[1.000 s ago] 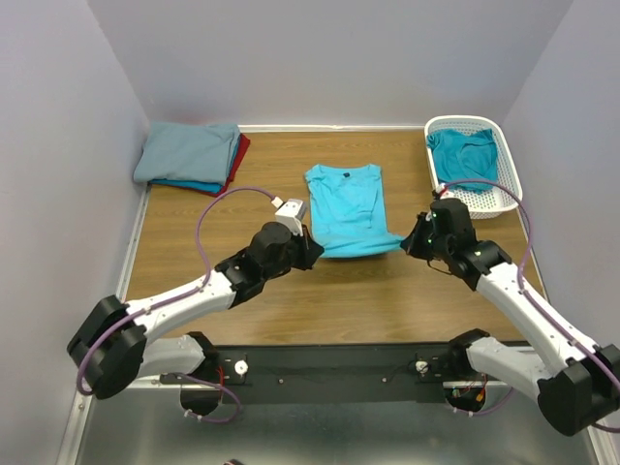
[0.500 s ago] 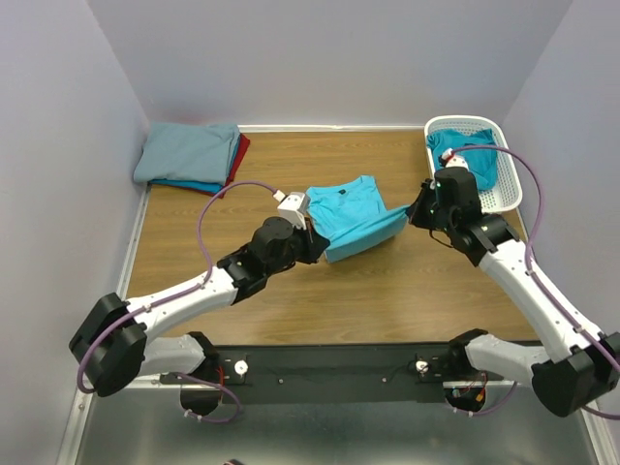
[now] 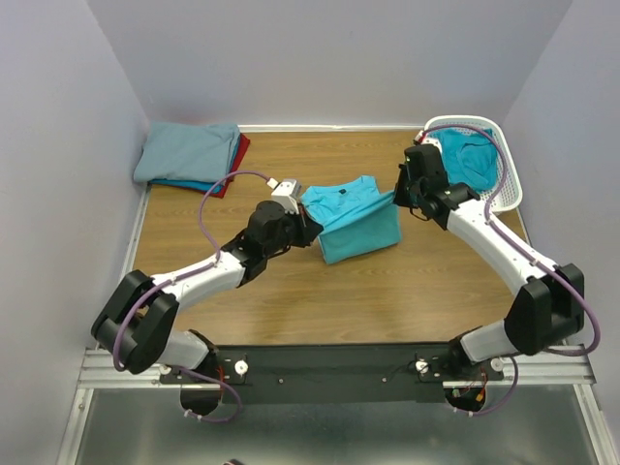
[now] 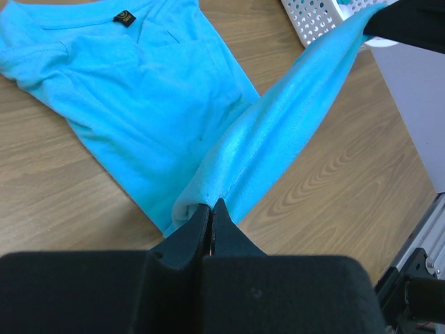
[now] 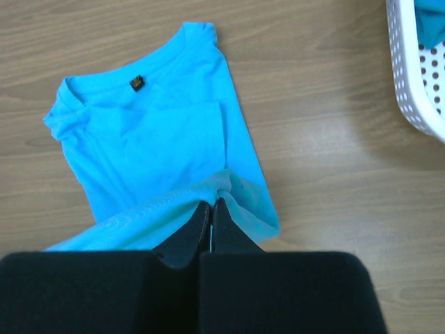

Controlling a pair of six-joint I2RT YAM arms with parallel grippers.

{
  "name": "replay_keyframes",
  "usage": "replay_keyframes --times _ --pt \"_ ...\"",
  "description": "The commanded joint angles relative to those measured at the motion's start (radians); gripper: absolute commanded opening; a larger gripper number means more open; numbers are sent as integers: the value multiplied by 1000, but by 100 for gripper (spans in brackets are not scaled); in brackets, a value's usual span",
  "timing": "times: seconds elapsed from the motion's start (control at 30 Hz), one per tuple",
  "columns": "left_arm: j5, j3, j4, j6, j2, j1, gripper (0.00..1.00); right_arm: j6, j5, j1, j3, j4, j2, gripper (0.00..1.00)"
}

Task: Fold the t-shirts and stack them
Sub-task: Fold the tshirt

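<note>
1. Two arms reach inward over the table (image 3: 291, 300) in the top external view. The left arm stretches from its base up and to the right. The right arm bends at the elbow and points back toward the centre.
   - The left gripper (image 3: 308, 225) and the right gripper (image 3: 397, 194) are each clamped on one end of the turquoise t-shirt's (image 3: 354, 218) lifted hem.
   - The shirt lies mid-table with its collar toward the far wall, and its long axis runs near to far, slightly tilted.
   - Bare wood lies open in front of it and to its left.
   - A folded stack (image 3: 194, 155) sits in the far-left corner, well apart.
   - The white basket (image 3: 511, 184) holds a teal t-shirt (image 3: 470, 155) and stands just beyond the right gripper.

2. Left wrist view
   - The left gripper (image 4: 211, 209) has its jaws pressed together on a hem corner.
   - From there the turquoise t-shirt (image 4: 139, 90) rises as a taut band toward the right gripper (image 4: 410, 21) at the upper right.
   - The body lies flat on the wood – the neck label (image 4: 124, 15) is at the top.
   - A corner of the basket (image 4: 313, 17) shows near the band's far end.

3. Right wrist view
   - The right gripper (image 5: 211, 209) is pinched shut on the other hem corner.
   - The turquoise t-shirt (image 5: 153, 132) spreads below it, collar uppermost in this view.
   - The basket (image 5: 417, 76) stands at the right edge, with a strip of bare wood between it and the shirt.
</note>
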Motion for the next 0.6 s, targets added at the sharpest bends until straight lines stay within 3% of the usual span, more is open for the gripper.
replay_keyframes --times 0.0,0.57 --pt "60 34 35 39 23 49 0 -35 98 -6 92 64 59 0" --pt "183 185 98 66 270 204 0 -101 141 -26 337 111 409 0"
